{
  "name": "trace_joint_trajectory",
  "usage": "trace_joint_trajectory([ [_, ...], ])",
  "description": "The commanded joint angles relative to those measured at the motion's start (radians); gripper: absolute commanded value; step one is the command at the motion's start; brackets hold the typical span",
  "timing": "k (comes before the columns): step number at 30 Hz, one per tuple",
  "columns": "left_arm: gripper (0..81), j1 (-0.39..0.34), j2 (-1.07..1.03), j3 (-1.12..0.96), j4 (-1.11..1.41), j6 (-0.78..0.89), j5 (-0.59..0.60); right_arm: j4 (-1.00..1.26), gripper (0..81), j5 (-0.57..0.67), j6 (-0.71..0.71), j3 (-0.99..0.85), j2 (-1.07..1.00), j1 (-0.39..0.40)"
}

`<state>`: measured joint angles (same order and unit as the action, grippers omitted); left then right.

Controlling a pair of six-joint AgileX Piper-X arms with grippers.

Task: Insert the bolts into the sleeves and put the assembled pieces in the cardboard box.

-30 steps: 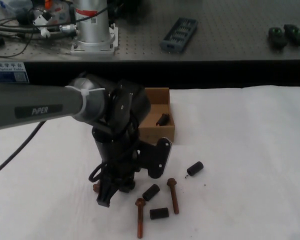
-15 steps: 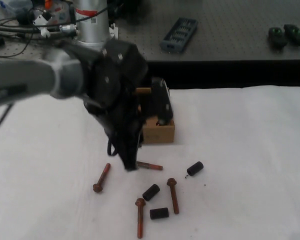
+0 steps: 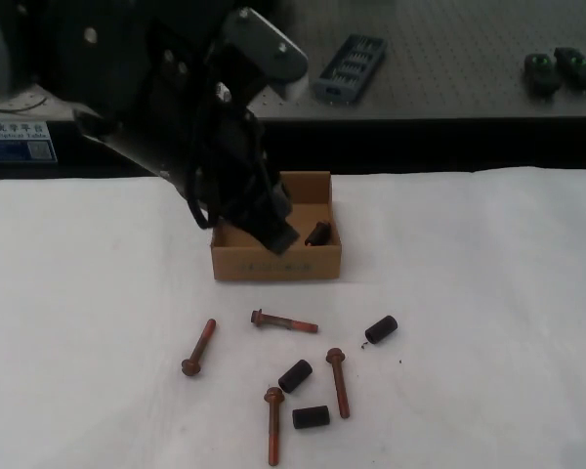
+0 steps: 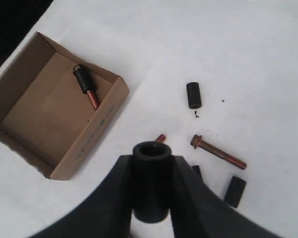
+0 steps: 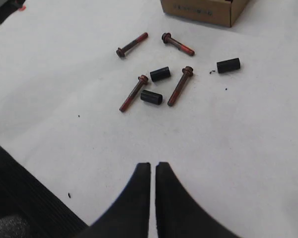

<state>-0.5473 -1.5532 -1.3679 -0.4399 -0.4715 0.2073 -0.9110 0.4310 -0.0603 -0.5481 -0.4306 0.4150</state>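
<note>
**A:** Up it comes! A second ago the left hand point(image 4: 150, 166) was down on the white cloth-covered table point(image 3: 488, 322), on the near side of the open brown cardboard box point(image 3: 273, 266). Now it hangs high in the air by the box.

**B:** Directly over it?

**A:** Can't tell. But it isn't empty. It's pinching a short black cylindrical sleeve point(image 4: 150, 191) between its two fingers, open end showing.

**B:** And inside the box?

**A:** One assembled piece point(image 4: 84, 85), a rusty-orange bolt through a black sleeve, lying in the box's right half. It's in the same spot as before.

**B:** With the arm lifted away, the ground in front of the box has opened up.

**A:** Right, a rusty-orange hex-head bolt point(image 3: 284, 320) lies just before the box's front wall. The arm covered it a second ago. A second bolt point(image 3: 198, 347) sits off the front left corner. A third bolt point(image 3: 338, 381) and a fourth bolt point(image 3: 272, 425) lie farther out, and those two haven't moved.

**B:** Any spare sleeves?

**A:** A loose black sleeve point(image 3: 381, 329) lies off the box's front right corner. Another sleeve point(image 3: 295, 375) and a last sleeve point(image 3: 311, 417) are out among the far bolts. None of the three has shifted.

**B:** And the right hand point(image 5: 153, 171)?

**A:** Its fingers are pressed together with nothing between them. It's above the table, and the loose parts lie between it and the box.
</note>
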Motion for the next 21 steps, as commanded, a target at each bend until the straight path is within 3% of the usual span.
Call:
trace_joint_trajectory([
  [1,0.6,0.007,0.085,0.036,-0.022,0.088,0.035,0.040,3.8,0.008,-0.060,-0.022,-0.035,-0.005],
  [13,0.6,0.007,0.502,0.601,0.339,0.308,0.045,0.049,3.8,0.055,-0.108,-0.133,-0.379,0.004],
  [16,0.6,0.007,0.608,0.690,0.361,0.342,0.045,0.112,3.8,0.046,-0.186,-0.162,-0.461,0.055],
  [21,0.6,0.007,0.761,0.807,0.361,0.377,0.045,0.292,3.8,-0.070,-0.288,-0.210,-0.614,0.217],
])
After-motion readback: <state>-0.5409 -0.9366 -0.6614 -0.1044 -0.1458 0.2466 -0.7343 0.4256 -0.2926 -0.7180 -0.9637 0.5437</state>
